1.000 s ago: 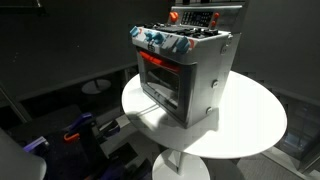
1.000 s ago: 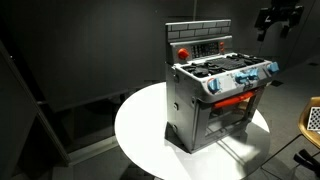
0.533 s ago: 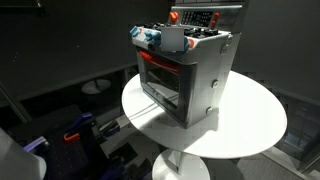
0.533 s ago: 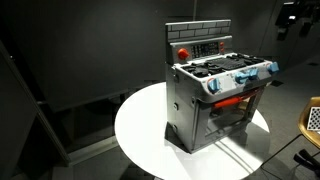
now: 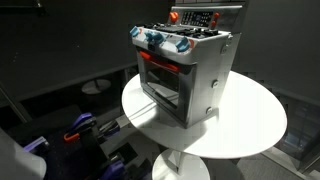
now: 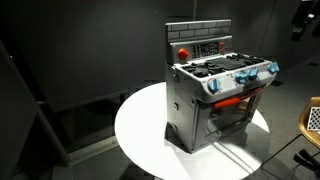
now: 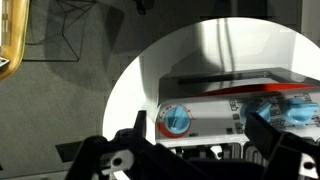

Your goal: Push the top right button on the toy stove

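Observation:
The toy stove (image 5: 185,70) is a silver-grey box with a dark oven window and blue-and-red knobs. It stands on a round white table (image 5: 250,125) and shows in both exterior views (image 6: 215,95). Its silver-grey back control panel (image 6: 203,47) carries a round red button (image 6: 183,52) and small buttons too fine to tell apart. My gripper (image 6: 304,17) hangs high at the right edge of an exterior view, well away from the stove. In the wrist view my gripper (image 7: 200,155) is open and empty, with a blue knob (image 7: 175,120) showing between the dark fingers.
A yellow object (image 6: 313,118) stands at the right edge beyond the table and shows in the wrist view (image 7: 12,40) too. Blue and red items (image 5: 80,130) sit on my dark base beside the table. The table's rim drops off close around the stove.
My gripper has moved away from the stove toward the upper right edge of an exterior view. The stove has not moved.

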`<state>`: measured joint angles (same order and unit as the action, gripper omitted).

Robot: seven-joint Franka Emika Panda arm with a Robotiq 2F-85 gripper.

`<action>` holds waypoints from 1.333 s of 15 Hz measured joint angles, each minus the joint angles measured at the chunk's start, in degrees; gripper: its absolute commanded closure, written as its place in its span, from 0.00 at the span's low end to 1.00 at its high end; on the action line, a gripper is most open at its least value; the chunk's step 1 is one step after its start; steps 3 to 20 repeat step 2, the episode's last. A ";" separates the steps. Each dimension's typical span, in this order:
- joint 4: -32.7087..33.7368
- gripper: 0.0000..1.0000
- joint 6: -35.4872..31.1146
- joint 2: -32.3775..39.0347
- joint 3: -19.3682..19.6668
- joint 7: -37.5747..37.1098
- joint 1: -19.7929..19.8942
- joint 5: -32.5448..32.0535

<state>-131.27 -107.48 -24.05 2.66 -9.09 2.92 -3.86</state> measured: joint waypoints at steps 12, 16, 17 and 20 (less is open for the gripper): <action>-0.34 0.00 0.00 -0.15 -0.09 0.10 0.00 0.00; -0.34 0.00 0.00 -0.15 -0.09 0.10 0.00 0.00; -0.34 0.00 0.00 -0.15 -0.09 0.10 0.00 0.00; -0.34 0.00 0.00 -0.15 -0.09 0.10 0.00 0.00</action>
